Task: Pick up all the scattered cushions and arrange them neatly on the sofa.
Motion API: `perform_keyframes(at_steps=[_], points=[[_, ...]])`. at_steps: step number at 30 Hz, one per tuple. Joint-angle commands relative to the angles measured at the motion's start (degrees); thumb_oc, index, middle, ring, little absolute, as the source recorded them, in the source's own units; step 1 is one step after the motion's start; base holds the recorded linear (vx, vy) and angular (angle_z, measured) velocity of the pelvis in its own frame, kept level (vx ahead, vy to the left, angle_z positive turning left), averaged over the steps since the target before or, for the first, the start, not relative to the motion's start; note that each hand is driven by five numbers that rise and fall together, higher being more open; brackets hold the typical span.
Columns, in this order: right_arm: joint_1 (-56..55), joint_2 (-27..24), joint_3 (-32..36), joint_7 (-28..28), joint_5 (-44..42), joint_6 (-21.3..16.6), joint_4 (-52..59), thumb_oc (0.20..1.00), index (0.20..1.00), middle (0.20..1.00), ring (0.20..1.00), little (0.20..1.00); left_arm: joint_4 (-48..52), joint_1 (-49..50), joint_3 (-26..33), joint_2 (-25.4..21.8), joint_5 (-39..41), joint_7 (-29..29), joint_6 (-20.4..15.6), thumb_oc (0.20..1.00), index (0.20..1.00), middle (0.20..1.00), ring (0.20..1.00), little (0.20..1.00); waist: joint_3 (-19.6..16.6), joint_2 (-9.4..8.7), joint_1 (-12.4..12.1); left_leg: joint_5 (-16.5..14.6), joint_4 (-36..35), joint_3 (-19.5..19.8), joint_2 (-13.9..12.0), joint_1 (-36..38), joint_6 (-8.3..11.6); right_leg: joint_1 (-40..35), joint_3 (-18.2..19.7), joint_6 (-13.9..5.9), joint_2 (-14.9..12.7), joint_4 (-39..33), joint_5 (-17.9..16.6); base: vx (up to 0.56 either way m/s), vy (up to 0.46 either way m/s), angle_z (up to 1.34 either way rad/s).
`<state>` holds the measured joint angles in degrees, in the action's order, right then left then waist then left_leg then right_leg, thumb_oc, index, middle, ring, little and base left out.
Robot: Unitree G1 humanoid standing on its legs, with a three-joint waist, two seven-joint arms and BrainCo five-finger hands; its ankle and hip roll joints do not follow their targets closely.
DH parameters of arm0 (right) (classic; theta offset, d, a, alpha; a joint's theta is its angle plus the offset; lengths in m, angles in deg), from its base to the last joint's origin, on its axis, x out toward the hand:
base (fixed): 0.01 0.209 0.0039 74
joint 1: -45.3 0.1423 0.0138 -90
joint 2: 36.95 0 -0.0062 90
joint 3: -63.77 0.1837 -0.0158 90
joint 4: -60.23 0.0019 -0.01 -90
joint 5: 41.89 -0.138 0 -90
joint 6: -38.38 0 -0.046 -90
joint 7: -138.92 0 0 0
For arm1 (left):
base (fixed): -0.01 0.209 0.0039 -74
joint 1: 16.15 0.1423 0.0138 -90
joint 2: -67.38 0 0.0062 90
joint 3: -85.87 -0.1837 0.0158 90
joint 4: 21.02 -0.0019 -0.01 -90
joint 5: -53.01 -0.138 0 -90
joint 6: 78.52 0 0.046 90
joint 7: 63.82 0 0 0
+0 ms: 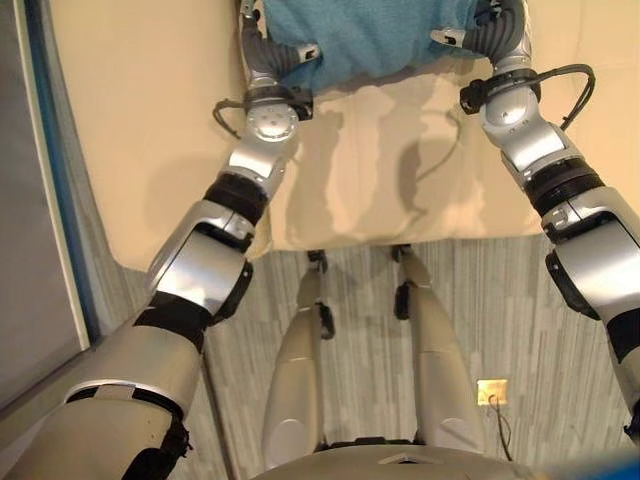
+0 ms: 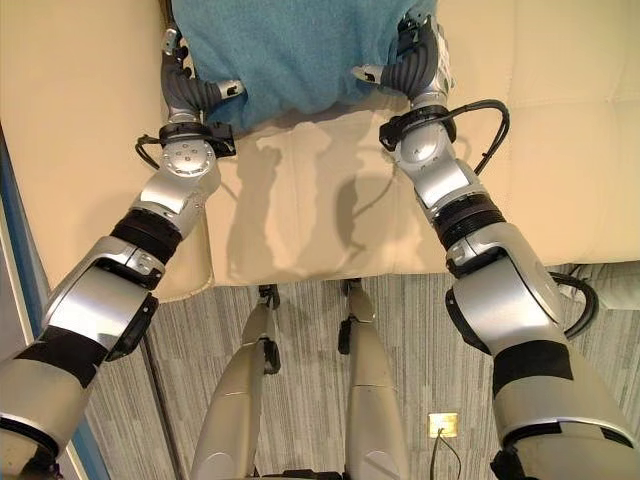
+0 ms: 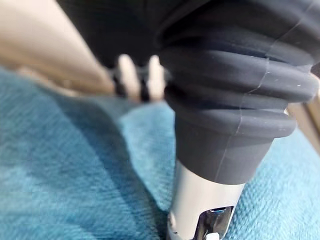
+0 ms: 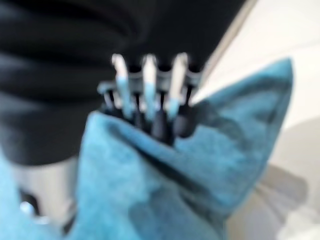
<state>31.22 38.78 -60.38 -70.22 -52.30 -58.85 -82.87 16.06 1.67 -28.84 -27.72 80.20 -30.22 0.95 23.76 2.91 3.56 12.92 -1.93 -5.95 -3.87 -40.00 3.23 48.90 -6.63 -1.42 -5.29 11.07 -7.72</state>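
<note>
A teal-blue cushion (image 2: 290,50) is held between both my hands above the seat of the cream sofa (image 2: 300,200), and its shadow falls on the seat below. My left hand (image 2: 188,92) grips the cushion's left edge, with the thumb on the front face and the fingers behind. My right hand (image 2: 415,58) grips the right edge the same way. In the right wrist view its fingers (image 4: 150,85) curl into a bunched corner of the blue cloth (image 4: 165,190). In the left wrist view my left hand (image 3: 230,100) presses its thumb into the cushion (image 3: 65,175).
The sofa's front edge (image 2: 320,278) runs across just ahead of me. Grey striped carpet (image 2: 420,340) lies below it, with a small brass floor socket (image 2: 441,424). A grey panel with a blue edge (image 1: 40,200) stands along the left side.
</note>
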Motion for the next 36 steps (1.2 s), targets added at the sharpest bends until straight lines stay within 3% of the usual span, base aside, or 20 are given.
perform_keyframes(at_steps=[1,4,15,22,26,30,34,36], points=[[5.2,-0.8,1.9,-0.5,1.9,-3.9,3.2,1.000,1.000,1.000,1.000,1.000,2.4,-3.3,1.0,-3.3,-5.7,-0.3,-3.1,1.000,1.000,1.000,1.000,1.000,1.7,-2.75,-0.7,-4.0,1.9,3.0,2.2,4.2,3.21,-9.4,0.4,-5.95,0.2,-10.3,-1.4,0.00,0.000,0.00],[3.1,-3.3,4.3,-1.6,2.8,-3.5,4.5,1.000,1.000,1.000,1.000,1.000,5.2,1.3,4.5,-5.9,-4.1,0.3,-4.7,1.000,1.000,1.000,1.000,1.000,1.8,-2.43,-0.7,-4.1,2.1,2.9,2.3,4.1,3.14,-9.3,0.4,-5.83,0.2,-10.0,-1.1,0.00,0.000,0.00],[-1.7,-7.3,8.6,-2.2,2.3,-3.7,5.1,1.000,1.000,1.000,1.000,1.000,7.5,6.6,7.5,-8.1,-4.7,1.0,-5.3,1.000,1.000,1.000,1.000,1.000,1.8,-2.60,-0.5,-4.9,3.1,2.9,2.6,4.7,2.99,-10.1,0.5,-5.59,-0.1,-9.5,-0.8,0.00,0.003,0.01],[-0.6,-8.4,6.5,-1.2,3.2,-2.6,1.4,1.000,1.000,1.000,1.000,1.000,12.0,9.3,7.7,-7.2,-4.6,0.5,-7.1,1.000,1.000,1.000,1.000,1.000,2.1,-2.28,-1.2,-4.7,3.1,2.9,2.9,4.5,3.21,-10.2,0.3,-5.71,-0.4,-9.6,-1.2,0.00,0.000,0.00],[-0.6,-7.8,5.6,-0.5,3.3,-2.7,2.2,1.000,1.000,1.000,1.000,1.000,21.5,14.0,9.8,-5.0,-2.9,0.2,-10.4,1.000,1.000,1.000,1.000,1.000,2.6,-1.67,-2.1,-4.5,3.1,3.1,3.1,3.9,3.26,-9.6,0.1,-5.67,-0.4,-9.7,-1.2,0.00,0.000,0.00],[-3.0,-6.8,6.7,-0.6,4.7,-2.7,5.7,1.000,1.000,1.000,1.000,1.000,38.3,24.6,14.2,-1.6,-2.2,-1.2,-14.3,1.000,1.000,1.000,1.000,1.000,3.4,-0.97,-3.7,-4.6,3.6,3.4,3.3,2.3,3.32,-8.4,-0.2,-5.49,-0.4,-9.6,-0.8,0.01,-0.019,0.01],[-3.4,-5.8,7.5,-0.2,3.8,-2.8,5.6,1.000,1.000,1.000,1.000,1.000,44.3,29.6,15.0,-1.4,-1.7,-3.1,-14.9,1.000,1.000,1.000,1.000,1.000,3.4,-0.43,-4.6,-4.3,3.5,3.3,3.4,1.5,3.45,-7.4,-0.3,-5.51,-0.4,-9.6,-0.8,0.01,0.001,0.03],[-6.0,-2.7,9.2,0.4,3.3,-3.7,9.2,1.000,1.000,1.000,1.000,1.000,47.7,32.9,17.0,-0.9,-1.7,-3.7,-15.4,1.000,1.000,1.000,1.000,1.000,3.7,0.03,-5.2,-4.2,3.2,3.4,3.4,0.7,3.48,-6.1,-0.5,-5.48,-0.4,-9.1,-0.5,0.03,0.011,0.07]])
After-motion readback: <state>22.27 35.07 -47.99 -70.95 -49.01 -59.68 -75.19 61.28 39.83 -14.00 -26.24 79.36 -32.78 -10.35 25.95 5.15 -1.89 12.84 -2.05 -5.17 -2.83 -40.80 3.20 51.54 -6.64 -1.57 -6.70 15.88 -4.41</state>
